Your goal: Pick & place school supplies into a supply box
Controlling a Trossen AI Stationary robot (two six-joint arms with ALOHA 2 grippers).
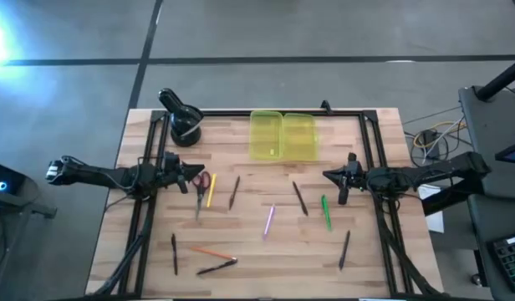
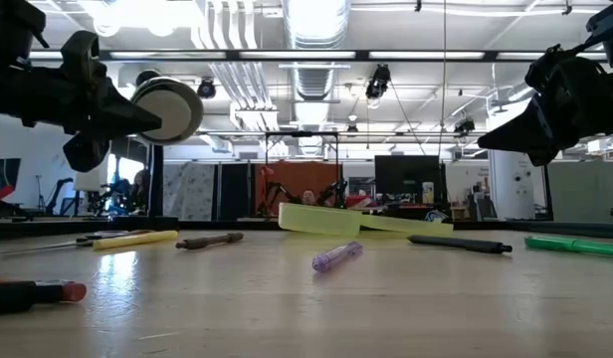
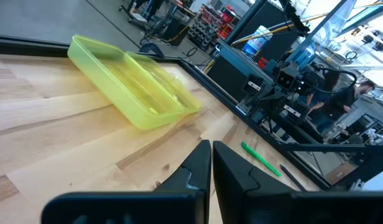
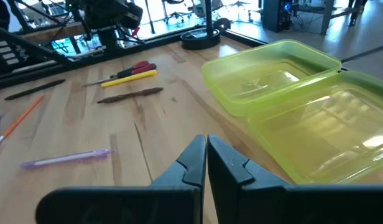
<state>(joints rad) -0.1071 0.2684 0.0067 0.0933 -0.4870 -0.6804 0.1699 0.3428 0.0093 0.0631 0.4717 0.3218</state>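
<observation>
Both arms hover above the desk (image 1: 241, 251) with nothing held. The left gripper (image 1: 193, 178) has its fingers clenched empty beside the red-handled scissors (image 1: 199, 186) and yellow pencil (image 1: 211, 191). The right gripper (image 1: 341, 186) is likewise clenched empty, near the green pen (image 1: 326, 212). The supply box (image 1: 282, 135) lies opened flat at the desk's far edge, both halves facing up to receive items. Most of the pens and pencils lie scattered singly, which probably leaves finger clearance around those.
</observation>
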